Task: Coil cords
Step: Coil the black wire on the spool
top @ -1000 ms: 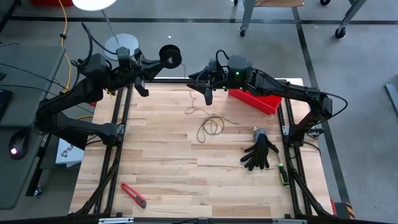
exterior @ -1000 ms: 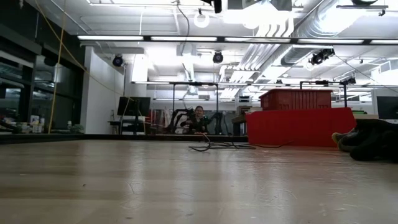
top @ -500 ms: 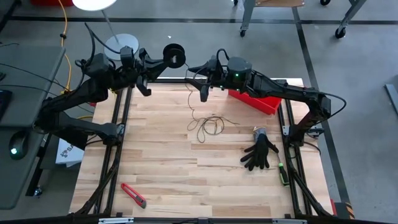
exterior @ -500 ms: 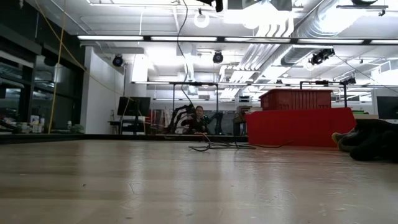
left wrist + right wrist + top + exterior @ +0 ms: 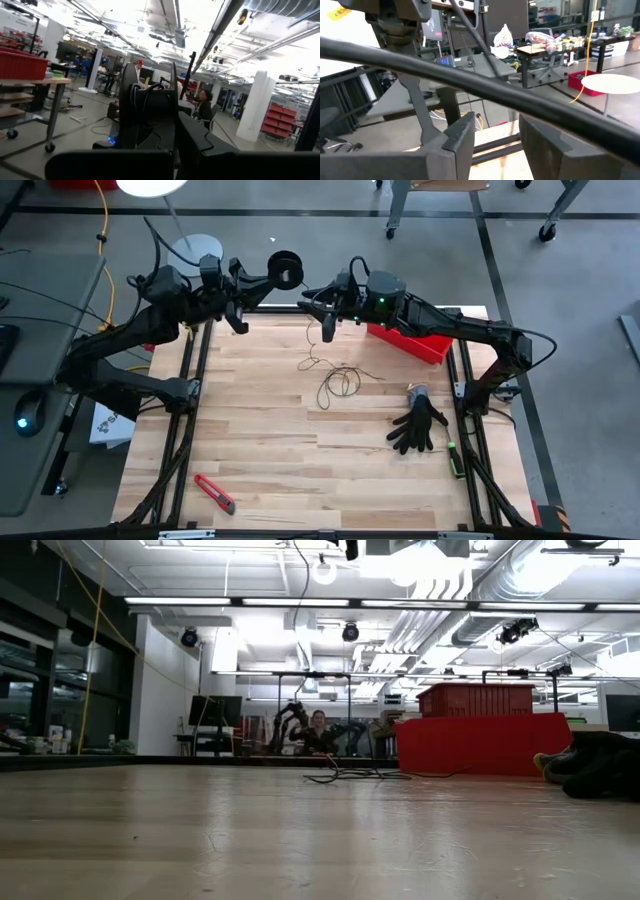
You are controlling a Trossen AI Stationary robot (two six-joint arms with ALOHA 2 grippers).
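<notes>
The small round black spool (image 5: 285, 270) is up in the air, just past the far edge of the light wooden table (image 5: 260, 470). The left gripper (image 5: 262, 278) holds it, with its fingers shut tight on the spool. In the left wrist view the spool (image 5: 150, 117) fills the middle, with dark loops of cord wrapped on it. The thin dark brown cord (image 5: 338, 383) is the thing to be coiled. Most of it lies on the table in a loose messy loop, near the middle and toward the far side. In the low view that loop (image 5: 345, 777) looks small and far away, in front of the flat red plastic bin (image 5: 480, 740). A thin bit of the cord runs up from the loop toward the right gripper (image 5: 322, 317), which hangs above the far edge of the table, close to the spool. Its fingers (image 5: 460, 137) stand apart with a gap between them. I cannot tell if the cord runs through that gap. So the job looks only partly done, I think. Some cord seems to be on the spool, but a good pile is not yet wound up. A black glove (image 5: 418, 425) and a red box cutter (image 5: 215, 493) lie on the table too, away from the cord.
</notes>
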